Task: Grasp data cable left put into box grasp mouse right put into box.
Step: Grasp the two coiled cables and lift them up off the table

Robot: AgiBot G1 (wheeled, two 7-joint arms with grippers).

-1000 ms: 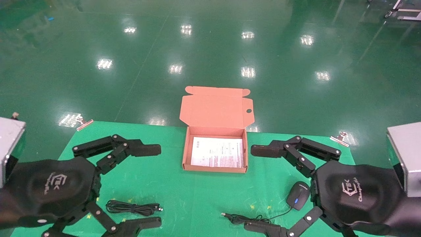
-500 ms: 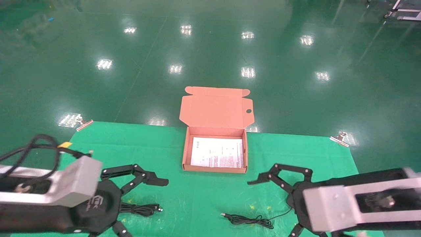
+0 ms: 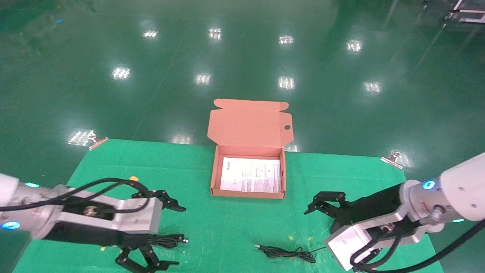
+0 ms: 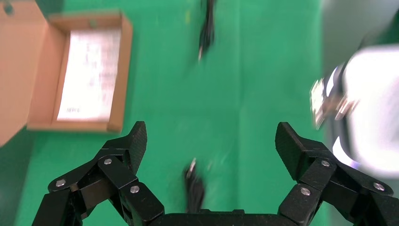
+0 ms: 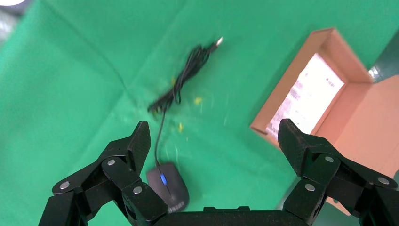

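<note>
The box stands open at the table's middle, lid tipped back, a white printed sheet inside. The data cable lies at the front left, partly hidden by my left arm. My left gripper is open above it; in the left wrist view the cable lies between the fingers near the palm. My right gripper is open at the front right. The mouse lies by one finger of the right gripper, hidden in the head view. Its cord trails left.
A green cloth covers the table. Metal clips hold its far corners. Shiny green floor lies beyond the far edge. The box also shows in the left wrist view and the right wrist view.
Both arms have swung round and down, so both open grippers are still well above the table. The left one has come over the data cable, the right one over the mouse, hiding it from the head view.
</note>
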